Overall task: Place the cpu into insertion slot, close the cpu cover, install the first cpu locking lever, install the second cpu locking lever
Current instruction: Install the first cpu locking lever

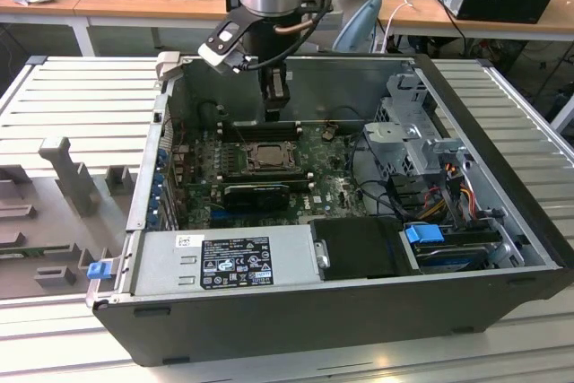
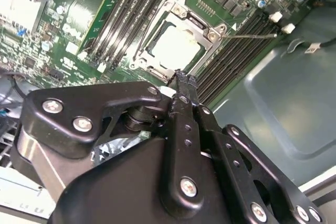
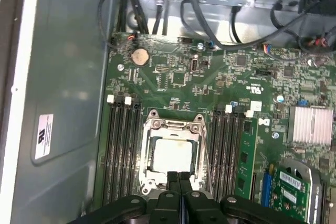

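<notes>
The cpu (image 3: 172, 153) lies flat in the insertion slot (image 1: 266, 157) on the green motherboard, its pale metal face up; it also appears in the second wrist view (image 2: 176, 45). The silvery cpu cover (image 3: 146, 153) lies down around the chip as a frame. One thin locking lever (image 2: 252, 36) sticks out from a socket corner over the memory slots. My gripper (image 3: 180, 178) hangs above the socket's edge, shut with nothing between its black fingers (image 2: 181, 85). In the exterior view the gripper (image 1: 276, 100) hovers inside the open case, above the socket.
Long black memory slots (image 3: 121, 150) flank the socket on both sides. A black graphics card (image 1: 256, 193), the power supply (image 1: 233, 262) and a drive cage with cables (image 1: 417, 136) fill the case. The grey case wall (image 3: 63, 103) stands close by.
</notes>
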`<action>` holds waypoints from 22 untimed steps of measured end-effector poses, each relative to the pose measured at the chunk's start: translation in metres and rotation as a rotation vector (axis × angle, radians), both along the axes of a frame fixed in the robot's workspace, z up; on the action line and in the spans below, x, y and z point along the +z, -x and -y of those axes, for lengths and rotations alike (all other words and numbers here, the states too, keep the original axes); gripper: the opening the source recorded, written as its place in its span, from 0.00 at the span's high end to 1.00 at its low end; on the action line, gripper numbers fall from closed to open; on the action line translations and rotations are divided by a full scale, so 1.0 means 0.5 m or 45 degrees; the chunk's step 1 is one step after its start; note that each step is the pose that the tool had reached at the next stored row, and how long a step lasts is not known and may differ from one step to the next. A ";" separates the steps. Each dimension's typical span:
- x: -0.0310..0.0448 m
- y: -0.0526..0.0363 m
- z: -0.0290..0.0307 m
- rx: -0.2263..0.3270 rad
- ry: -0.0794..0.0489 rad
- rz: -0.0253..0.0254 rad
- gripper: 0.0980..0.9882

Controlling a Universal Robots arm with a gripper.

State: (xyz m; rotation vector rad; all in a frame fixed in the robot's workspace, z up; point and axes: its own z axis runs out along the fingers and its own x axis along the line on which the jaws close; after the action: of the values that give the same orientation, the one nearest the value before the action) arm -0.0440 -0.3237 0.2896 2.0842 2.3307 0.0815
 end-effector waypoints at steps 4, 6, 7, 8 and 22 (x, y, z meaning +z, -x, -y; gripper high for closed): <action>0.000 0.000 0.000 0.068 0.000 0.0000 0.99; 0.000 0.000 0.000 0.135 0.000 0.0001 0.99; 0.000 0.000 0.000 0.163 0.000 0.0001 0.99; 0.000 0.000 0.000 0.179 0.000 0.0000 0.99; 0.000 0.000 0.000 0.496 0.000 0.0001 0.99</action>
State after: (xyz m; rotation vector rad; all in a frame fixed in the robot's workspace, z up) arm -0.0440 -0.3237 0.2894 1.5987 2.6989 0.0844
